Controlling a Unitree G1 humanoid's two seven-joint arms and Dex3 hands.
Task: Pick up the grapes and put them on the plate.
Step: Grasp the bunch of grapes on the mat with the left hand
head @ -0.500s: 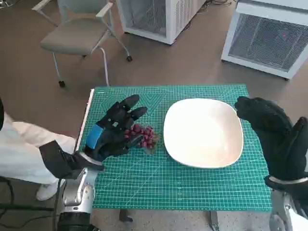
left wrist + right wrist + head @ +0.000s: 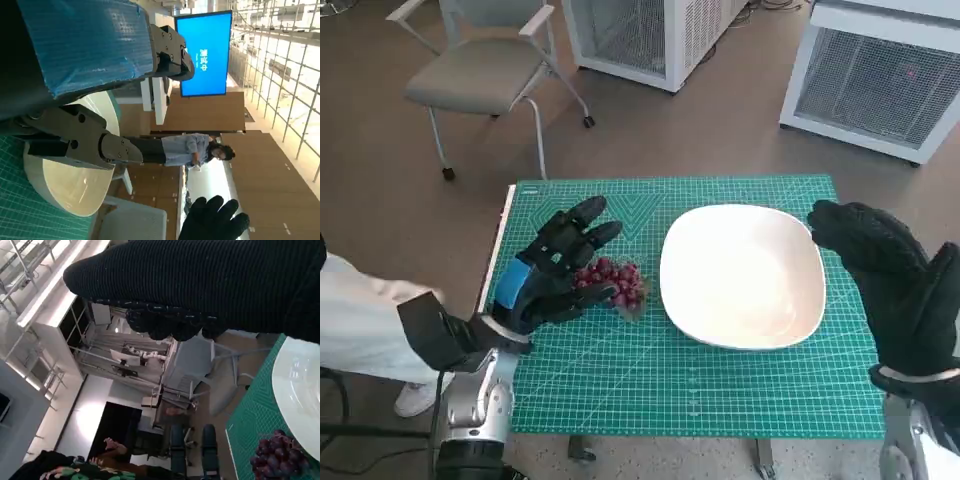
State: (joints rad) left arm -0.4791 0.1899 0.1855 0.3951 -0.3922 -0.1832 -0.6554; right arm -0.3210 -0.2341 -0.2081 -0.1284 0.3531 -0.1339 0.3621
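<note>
Grapes (image 2: 618, 283) sit left of centre in the head view, on the green mat (image 2: 720, 390) that covers my bench. My left hand (image 2: 552, 272) is right over them from the left, fingers (image 2: 582, 218) spread past the bunch, thumb well above its near side. I am not gripping them. Just right of the grapes lies the white plate (image 2: 743, 276), bare. My right hand (image 2: 885, 275), gloved in black, hovers at the right edge of the frame beside the plate's far rim, holding nothing, fingers loosely curled. A grey chair (image 2: 485, 72) stands on the floor at upper left, two white cabinets (image 2: 880, 75) along the top.

Left wrist view now: my blue-taped hand (image 2: 82, 45) fills the upper left, dark fingers (image 2: 75, 137) running across the middle of the frame. Behind them, plate (image 2: 70, 187) at lower left on the mat (image 2: 15, 200). A blue screen (image 2: 206, 52) glows at top centre, a person (image 2: 185, 149) stands mid-frame, and my gloved right hand (image 2: 214, 220) pokes in at the bottom.

Right wrist view: the glove (image 2: 200, 285) is a dark band across the top. Grapes (image 2: 276, 459) at lower right, on the mat (image 2: 250, 427), touching or nearly touching the plate (image 2: 297, 385) at the right edge.
</note>
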